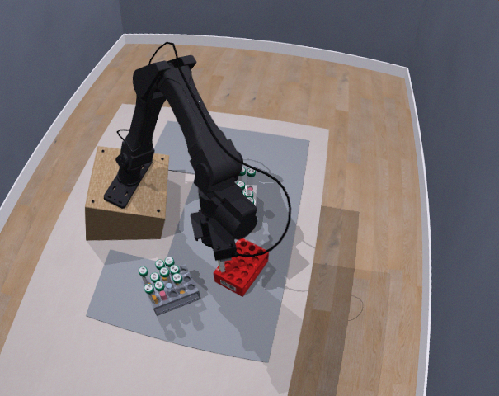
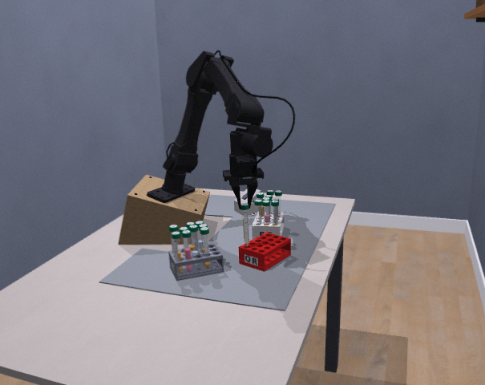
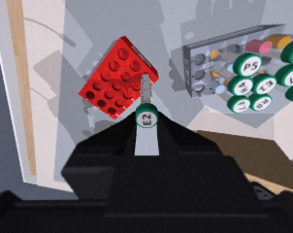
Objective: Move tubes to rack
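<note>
My gripper [image 2: 244, 203] [image 3: 146, 116] is shut on the green cap of tube E2 [image 2: 246, 228] [image 3: 146, 89]. The tube hangs almost upright. In the exterior view its lower end shows at the near left corner of red rack QR [image 1: 251, 282] [image 2: 243, 254] [image 3: 103, 67]; I cannot tell whether it is over a well. The wells of QR that show hold no tubes. Grey rack RA [image 1: 176, 303] [image 2: 200, 259] [image 3: 219, 41] holds several green-capped tubes. I cannot pick out P4 for certain. White rack RB [image 2: 256, 232] stands behind QR, partly hidden by the arm in the top view.
Several green-capped tubes stand in RB. A white object [image 2: 239, 204] shows behind the fingers in the exterior view. The wooden base block [image 1: 125, 225] [image 2: 159, 225] is beyond RA, on the arm's side. The racks stand on the grey-blue mat [image 1: 215, 337] [image 2: 250, 289].
</note>
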`<state>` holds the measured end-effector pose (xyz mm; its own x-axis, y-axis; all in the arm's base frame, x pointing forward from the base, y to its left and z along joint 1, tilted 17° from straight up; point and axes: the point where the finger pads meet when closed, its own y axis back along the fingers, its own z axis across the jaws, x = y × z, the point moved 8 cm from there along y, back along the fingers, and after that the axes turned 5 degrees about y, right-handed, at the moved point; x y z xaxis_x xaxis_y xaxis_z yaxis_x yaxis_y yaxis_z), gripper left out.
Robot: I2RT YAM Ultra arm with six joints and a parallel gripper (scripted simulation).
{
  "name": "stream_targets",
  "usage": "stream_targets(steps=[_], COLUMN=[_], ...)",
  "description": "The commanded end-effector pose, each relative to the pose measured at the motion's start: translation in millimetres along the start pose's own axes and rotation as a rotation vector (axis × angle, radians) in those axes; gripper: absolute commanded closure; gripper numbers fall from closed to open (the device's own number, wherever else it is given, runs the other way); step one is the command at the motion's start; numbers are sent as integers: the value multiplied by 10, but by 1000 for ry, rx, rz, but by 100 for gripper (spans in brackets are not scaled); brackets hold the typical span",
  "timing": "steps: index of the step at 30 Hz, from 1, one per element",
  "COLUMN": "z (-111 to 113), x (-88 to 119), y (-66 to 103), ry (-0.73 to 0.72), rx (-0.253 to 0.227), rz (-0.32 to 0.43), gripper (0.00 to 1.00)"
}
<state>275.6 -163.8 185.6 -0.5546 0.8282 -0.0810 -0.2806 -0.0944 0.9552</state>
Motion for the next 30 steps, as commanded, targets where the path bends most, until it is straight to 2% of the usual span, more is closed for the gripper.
stream_targets(steps=[1, 6, 30], z=[-30, 18, -3], x=[46, -23, 32], y=[-117, -73, -239], ry=[-7, 1, -5], rx=[23, 12, 22], rz=[27, -1, 23], gripper=[100, 100, 100])
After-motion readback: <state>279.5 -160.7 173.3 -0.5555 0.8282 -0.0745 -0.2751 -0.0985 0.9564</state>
